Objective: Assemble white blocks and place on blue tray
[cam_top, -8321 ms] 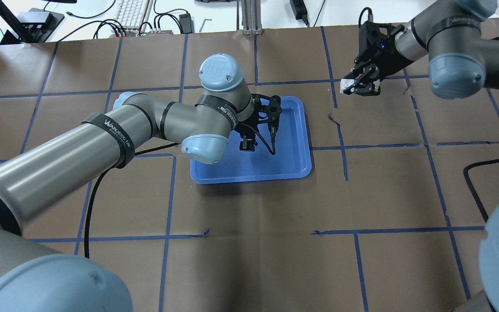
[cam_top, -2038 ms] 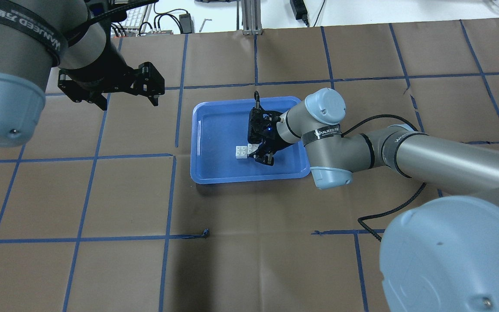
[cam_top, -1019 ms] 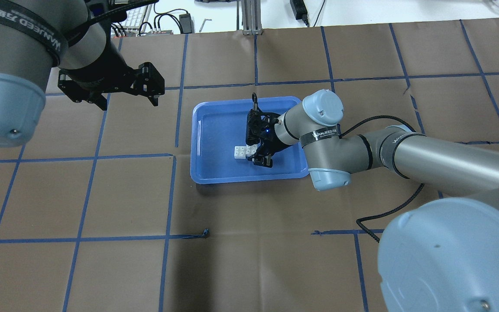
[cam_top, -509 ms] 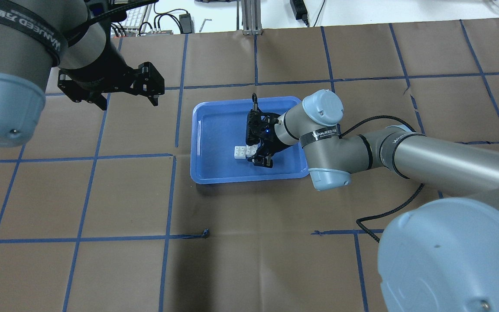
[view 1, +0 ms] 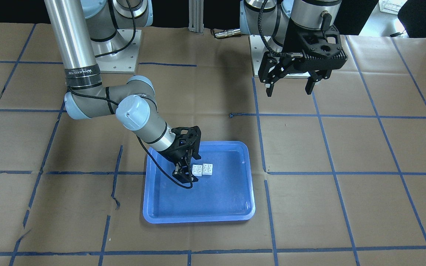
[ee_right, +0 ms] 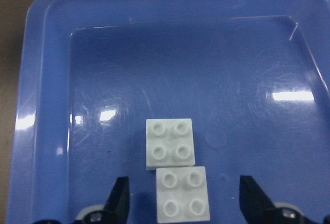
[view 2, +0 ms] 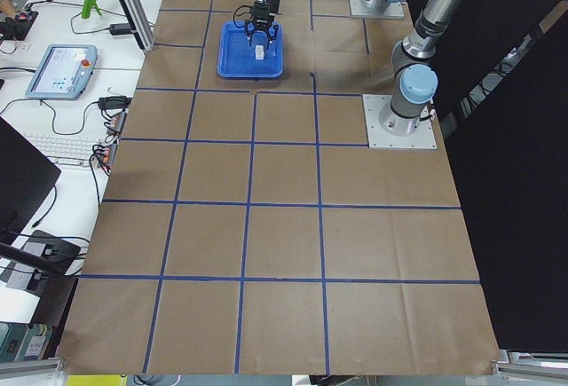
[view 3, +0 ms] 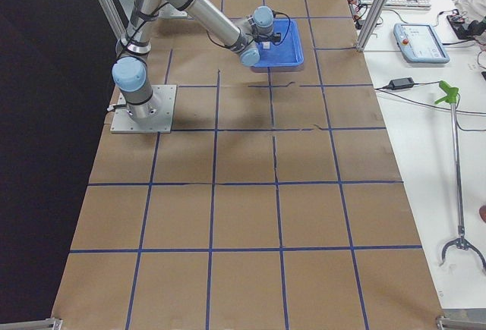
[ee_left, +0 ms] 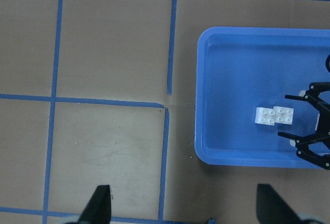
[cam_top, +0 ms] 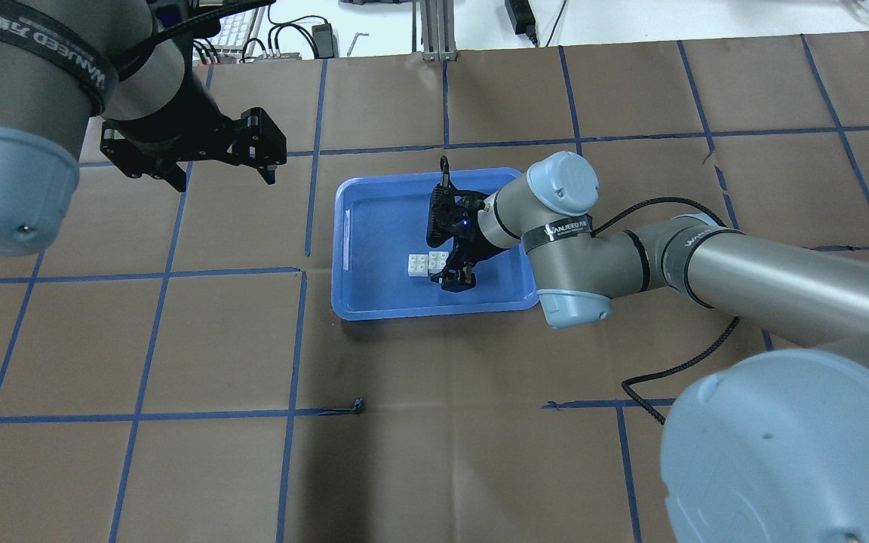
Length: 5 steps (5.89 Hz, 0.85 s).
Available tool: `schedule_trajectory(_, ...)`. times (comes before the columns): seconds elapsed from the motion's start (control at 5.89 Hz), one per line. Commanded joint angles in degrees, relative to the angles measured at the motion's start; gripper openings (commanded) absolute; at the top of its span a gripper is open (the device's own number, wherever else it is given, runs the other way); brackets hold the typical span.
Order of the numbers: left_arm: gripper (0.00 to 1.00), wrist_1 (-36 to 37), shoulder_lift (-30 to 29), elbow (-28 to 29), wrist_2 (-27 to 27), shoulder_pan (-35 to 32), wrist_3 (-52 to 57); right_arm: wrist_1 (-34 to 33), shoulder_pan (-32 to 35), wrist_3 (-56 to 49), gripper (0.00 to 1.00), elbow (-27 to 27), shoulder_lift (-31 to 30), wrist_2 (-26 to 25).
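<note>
Two white blocks (cam_top: pixel 427 263) lie studs up, side by side and touching, a little offset, on the floor of the blue tray (cam_top: pixel 382 219). My right gripper (cam_top: pixel 446 265) is open low over the tray. In the right wrist view its fingers (ee_right: pixel 119 199) stand on either side of the nearer block (ee_right: pixel 183 199) without touching it; the farther block (ee_right: pixel 170 143) lies just beyond. My left gripper (cam_top: pixel 222 177) is open and empty, high above the table to the tray's left. The left wrist view shows the tray (ee_left: pixel 232 80) and both blocks (ee_left: pixel 274 116) from above.
Brown paper with a blue tape grid covers the table (cam_top: pixel 434 422). The right arm's cable (cam_top: pixel 676 362) loops over the table beside the tray. A keyboard and cables (cam_top: pixel 231 23) lie beyond the far edge. From the front, the blocks (view 1: pixel 203 170) sit in the tray's (view 1: pixel 216 199) half nearer the robot.
Eight seconds ago my left arm was over the tray and my right held a white block far right. In the last second my right wrist shifted only slightly; the blocks stayed put.
</note>
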Motion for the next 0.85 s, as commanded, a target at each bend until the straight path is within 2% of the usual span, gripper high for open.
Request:
schedule_trajectory(0.0,0.99,0.00,0.00,0.00,0.00,-0.09,0.06,7.83,-0.51,4.29,1.00,-3.63,-3.91,-2.47)
schedule_trajectory(0.17,0.99,0.00,0.00,0.00,0.00,0.00,-0.03,19.04,-0.86,6.57,1.00,-7.83,-7.76,-5.19)
schedule_trajectory(0.34,0.99,0.00,0.00,0.00,0.00,-0.09,0.06,27.68,-1.12,12.68,1.00,-12.14,-9.89,-10.44)
schedule_trajectory(0.68,0.99,0.00,-0.08,-0.09,0.00,-0.09,0.06,40.79,-2.35,25.60,1.00,-18.74,-12.80,-18.64)
